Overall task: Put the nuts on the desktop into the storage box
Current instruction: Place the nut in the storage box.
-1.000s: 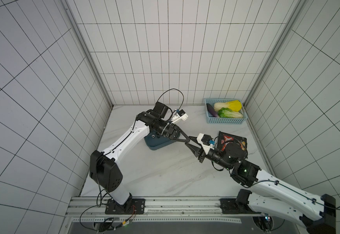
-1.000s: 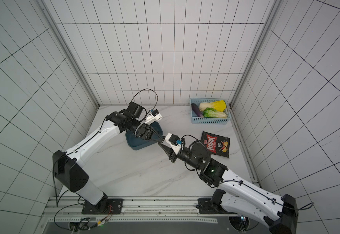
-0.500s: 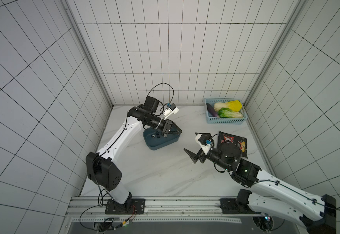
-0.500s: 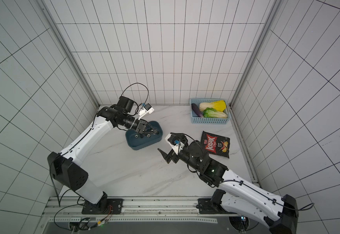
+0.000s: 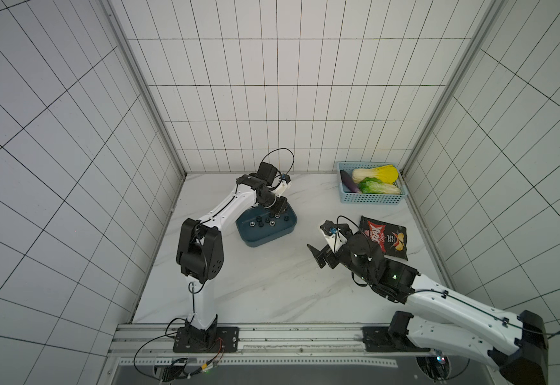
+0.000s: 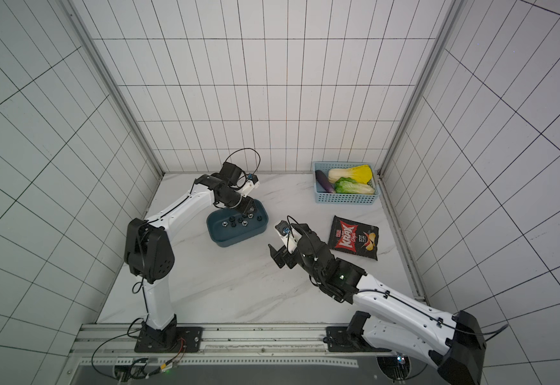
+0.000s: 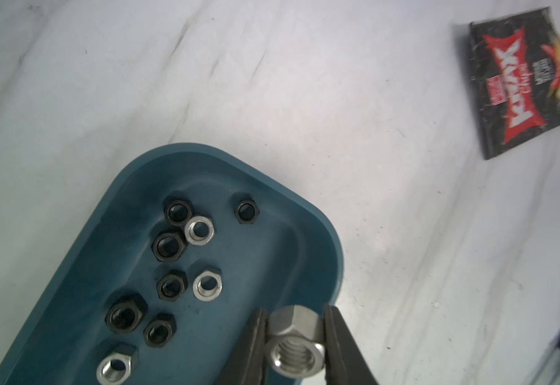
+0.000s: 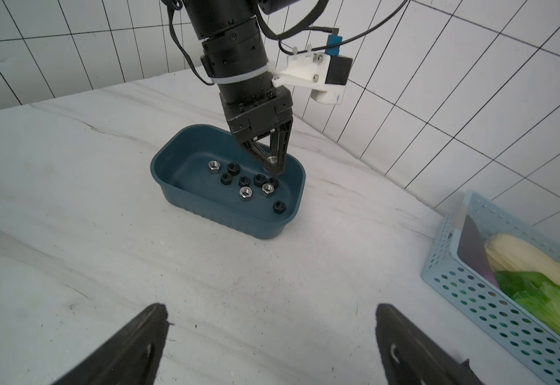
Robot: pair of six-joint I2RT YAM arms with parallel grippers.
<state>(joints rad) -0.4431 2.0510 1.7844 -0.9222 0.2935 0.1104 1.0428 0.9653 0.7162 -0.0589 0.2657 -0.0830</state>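
Teal storage box (image 8: 238, 222) stands on the white surface (image 8: 71, 200) with nine nuts (image 7: 169, 246) lying in it. The left tool (image 7: 296, 313) pinches a silver nut (image 7: 294, 348) just over one end of the box. The right tool (image 8: 270, 308) gapes wide, empty.

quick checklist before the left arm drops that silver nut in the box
1. silver nut pinched firmly between the left gripper fingers: ok
2. Nut hangs over the inside of the storage box, close to one end wall: ok
3. Nine nuts already lie flat on the box floor, none on the rim: ok
4. right gripper open, empty and well away from the box: ok
5. No nuts left on the desktop: none seen, but the arms hide parts of it: cannot tell
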